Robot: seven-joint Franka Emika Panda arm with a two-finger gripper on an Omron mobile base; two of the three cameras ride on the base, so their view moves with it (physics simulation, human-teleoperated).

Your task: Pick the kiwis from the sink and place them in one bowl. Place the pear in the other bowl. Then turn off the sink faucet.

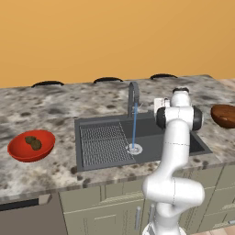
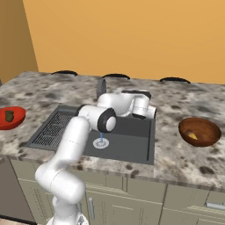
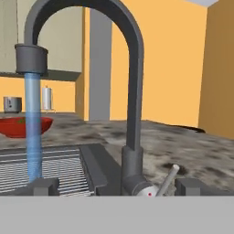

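Observation:
The sink faucet (image 3: 130,91) arches right in front of my gripper (image 3: 118,186), which is open, its fingertips (image 3: 45,185) on either side of the faucet's base. The short side lever (image 3: 167,179) sticks out just inside the right fingertip. A blue stream of water (image 1: 134,128) falls into the dark sink (image 1: 153,133). The kiwis (image 1: 33,142) lie in the bright red bowl (image 1: 18,151) on the counter to the left. The pear (image 2: 193,136) lies in the dark brown bowl (image 2: 203,127) to the right. My hand (image 2: 141,104) hangs over the back right of the sink.
A ribbed wire rack (image 1: 103,144) covers the sink's left half, with a round pale drain (image 1: 134,148) under the stream. Speckled stone counter (image 1: 55,110) surrounds the basin. An orange wall stands behind.

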